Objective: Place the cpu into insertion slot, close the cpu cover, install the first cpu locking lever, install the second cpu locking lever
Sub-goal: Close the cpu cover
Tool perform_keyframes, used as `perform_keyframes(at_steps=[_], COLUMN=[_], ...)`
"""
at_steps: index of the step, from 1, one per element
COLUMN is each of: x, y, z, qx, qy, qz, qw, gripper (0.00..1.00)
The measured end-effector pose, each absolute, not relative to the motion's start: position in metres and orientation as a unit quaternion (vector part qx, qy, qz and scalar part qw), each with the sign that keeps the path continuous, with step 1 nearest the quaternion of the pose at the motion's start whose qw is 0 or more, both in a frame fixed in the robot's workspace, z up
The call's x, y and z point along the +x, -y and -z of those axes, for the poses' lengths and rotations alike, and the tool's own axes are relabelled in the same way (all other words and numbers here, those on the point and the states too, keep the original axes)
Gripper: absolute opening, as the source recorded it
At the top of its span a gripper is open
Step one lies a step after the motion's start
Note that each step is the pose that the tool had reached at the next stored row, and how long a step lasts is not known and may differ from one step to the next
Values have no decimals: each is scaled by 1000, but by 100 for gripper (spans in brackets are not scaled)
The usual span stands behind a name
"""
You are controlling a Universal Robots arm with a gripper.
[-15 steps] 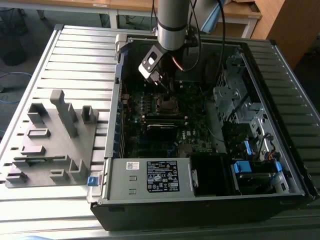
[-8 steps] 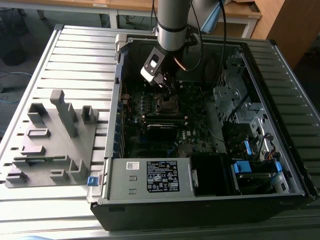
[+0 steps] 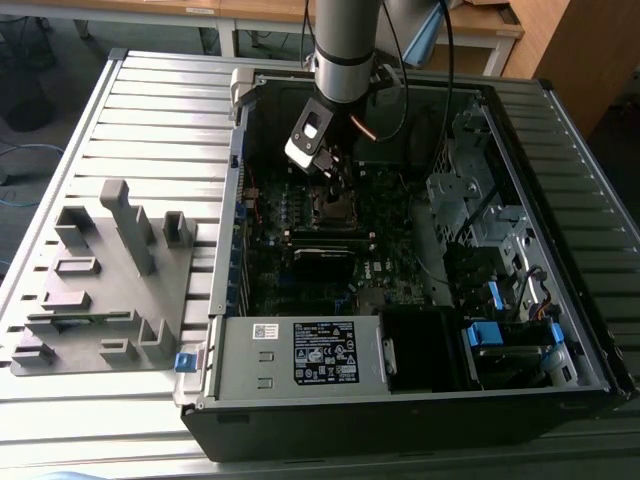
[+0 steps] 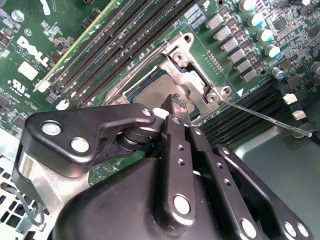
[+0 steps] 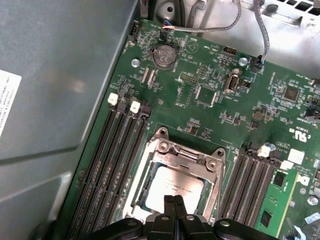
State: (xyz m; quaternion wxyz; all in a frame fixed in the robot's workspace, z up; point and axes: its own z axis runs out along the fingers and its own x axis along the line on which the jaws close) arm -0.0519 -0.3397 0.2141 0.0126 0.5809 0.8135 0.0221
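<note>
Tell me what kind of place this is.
Probably a robotics lab or test workshop: an open black desktop computer case lies on a ribbed grey metal table, with wooden desks behind.

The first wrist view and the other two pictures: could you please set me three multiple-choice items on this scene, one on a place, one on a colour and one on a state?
1. Where is the cpu?
A. On the grey tray outside the case.
B. In the insertion slot.
C. On top of the power supply.

2. What colour is the motherboard?
A. Red.
B. Blue.
C. Green.

3. How do the fingers of the gripper stand?
A. Shut together.
B. Spread wide.
C. Clamped on a cable.

Answers:
1 B: its metal face shows inside the cpu cover in both wrist views.
2 C: the board is green all around the slot.
3 A: the tips meet over the cpu in the first wrist view.
</note>
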Motion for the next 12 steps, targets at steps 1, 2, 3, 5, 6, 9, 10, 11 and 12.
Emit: perform_keyframes(at_steps=[1, 2, 3, 5, 6, 9, 10, 11, 12], x=[-52, -52, -52, -52, -52, -52, -52, -52, -52], y=[340, 340, 340, 340, 340, 340, 340, 340, 340], z=[-214, -214, -214, -214, -214, -214, -214, -214, -214], qx=[581, 581, 581, 581, 581, 581, 580, 579, 576], qy=[-814, -814, -814, -814, -814, -814, -814, -815, -817], qz=[-22, -22, -22, -22, -22, -22, -22, -22, -22], qw=[13, 13, 13, 13, 13, 13, 13, 13, 12], gripper=[11, 11, 11, 11, 11, 11, 11, 11, 11])
